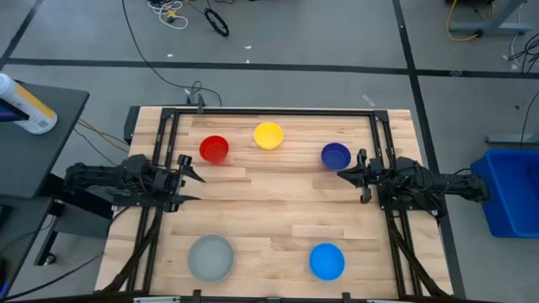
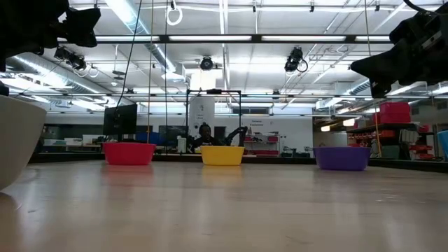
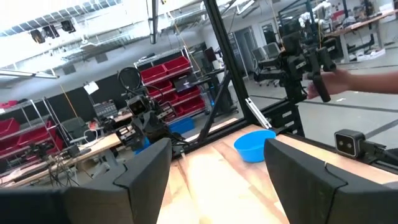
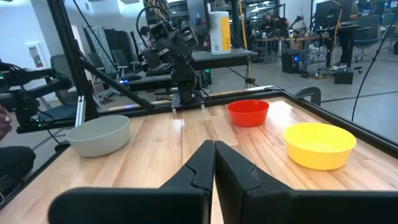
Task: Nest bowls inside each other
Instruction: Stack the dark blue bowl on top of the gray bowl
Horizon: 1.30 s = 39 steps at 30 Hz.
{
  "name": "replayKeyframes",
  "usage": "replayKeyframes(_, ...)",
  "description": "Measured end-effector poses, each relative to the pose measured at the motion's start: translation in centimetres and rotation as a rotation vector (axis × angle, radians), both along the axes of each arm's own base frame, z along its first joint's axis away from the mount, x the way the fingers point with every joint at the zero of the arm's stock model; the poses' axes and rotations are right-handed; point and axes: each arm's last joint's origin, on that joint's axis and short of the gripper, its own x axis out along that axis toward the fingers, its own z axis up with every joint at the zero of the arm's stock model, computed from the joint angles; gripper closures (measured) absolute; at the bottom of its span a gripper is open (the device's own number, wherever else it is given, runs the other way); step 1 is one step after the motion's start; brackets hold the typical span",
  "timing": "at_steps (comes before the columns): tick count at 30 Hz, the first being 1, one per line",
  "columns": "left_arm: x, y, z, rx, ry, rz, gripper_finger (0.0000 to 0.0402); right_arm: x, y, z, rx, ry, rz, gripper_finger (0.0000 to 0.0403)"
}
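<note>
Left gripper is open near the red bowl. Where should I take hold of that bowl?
Probably the rim: the red bowl sits upright, mouth up, apart from the yellow bowl. Bring the open left gripper down from above, one finger inside the wall, one outside, on its near side.

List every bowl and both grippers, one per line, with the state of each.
red bowl: upright, empty, standing alone
yellow bowl: upright, empty, standing alone
dark blue bowl: upright, empty, standing alone, close to the right gripper
light blue bowl: upright, empty, standing alone
grey bowl: upright, empty, standing alone
left gripper: open, holding nothing
right gripper: shut, holding nothing
</note>
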Motion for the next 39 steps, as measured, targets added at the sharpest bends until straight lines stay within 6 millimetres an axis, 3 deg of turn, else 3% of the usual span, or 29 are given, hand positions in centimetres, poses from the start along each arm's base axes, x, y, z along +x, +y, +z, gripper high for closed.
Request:
replayKeyframes(9,0.0,0.0,0.1,-0.006,-0.011,-0.002,0.0138,0.0,0.0,0.8,0.052,-0.086,0.005,0.0383)
replayKeyframes(18,0.0,0.0,0.1,-0.148,0.032,-0.031,0.0138,-0.1,0.1,1.2,0.01,-0.121,0.029,0.0383)
replayKeyframes(30,0.0,-0.1,-0.4,-0.34,0.154,-0.099,0.0138,0.2,-0.5,-0.1,0.032,0.019,-0.152,0.0384)
replayKeyframes(36,0.2,0.1,-1.4,-0.418,0.253,-0.011,0.0138,0.6,-0.7,-0.6,0.077,0.07,-0.205,0.0383)
replayKeyframes(39,0.3,0.7,-2.2,-0.439,0.295,0.222,0.0138,0.8,-1.0,-1.0,0.055,0.117,-0.251,0.0384)
